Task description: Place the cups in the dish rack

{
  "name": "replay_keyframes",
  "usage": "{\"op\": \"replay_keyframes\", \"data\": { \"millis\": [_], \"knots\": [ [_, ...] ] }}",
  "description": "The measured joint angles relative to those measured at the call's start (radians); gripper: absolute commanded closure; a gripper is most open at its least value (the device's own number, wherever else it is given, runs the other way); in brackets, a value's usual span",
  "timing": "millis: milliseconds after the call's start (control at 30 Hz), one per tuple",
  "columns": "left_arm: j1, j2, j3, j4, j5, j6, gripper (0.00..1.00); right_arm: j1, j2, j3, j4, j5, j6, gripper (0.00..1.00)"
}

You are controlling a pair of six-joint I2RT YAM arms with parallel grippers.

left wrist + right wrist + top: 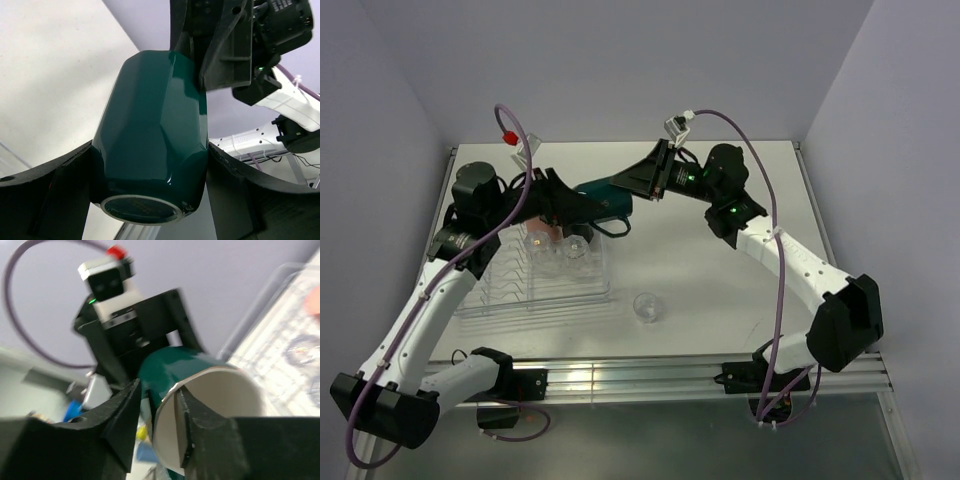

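OK, the dark green mug [607, 196] is in the air, lying on its side between both arms, over the far part of the table [720, 270] near the dish rack [535, 302]'s far right corner. The left gripper [150, 185] is clamped across the mug body near its base. The right gripper [157, 415] straddles the rim, one finger inside and one outside; can't tell whether it's pinching. One clear tumbler [647, 307] stands on the table, right of the rack.

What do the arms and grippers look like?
The left arm and right arm have white links and black joints, each trailing a purple cable. Small green lights glow near the right wrist. The left gripper and right gripper are black, two angular fingers each.
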Motion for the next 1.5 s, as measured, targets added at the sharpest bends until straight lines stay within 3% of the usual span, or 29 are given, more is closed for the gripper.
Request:
{"op": "replay_keyframes", "data": {
  "millis": [300,567,767,1033,1500],
  "knots": [
    [-0.004,-0.04,0.156,-0.33,-0.109,0.115,1.0,0.0,-0.096,0.01,-0.255,0.187,-0.187,0.57],
    [-0.005,0.037,0.409,-0.764,-0.41,0.235,1.0,0.0,-0.099,0.066,-0.564,0.417,-0.382,0.56],
    [-0.048,0.052,0.407,-0.955,-0.641,0.248,1.0,0.0,-0.093,0.087,-0.703,0.541,-0.498,0.55],
    [-0.081,0.031,0.379,-1.102,-0.822,0.198,1.0,0.0,-0.077,0.095,-0.795,0.625,-0.595,0.56],
    [-0.086,0.027,0.293,-1.181,-0.922,0.055,1.0,0.0,-0.013,0.095,-0.8,0.606,-0.64,0.57]
  ]
}}
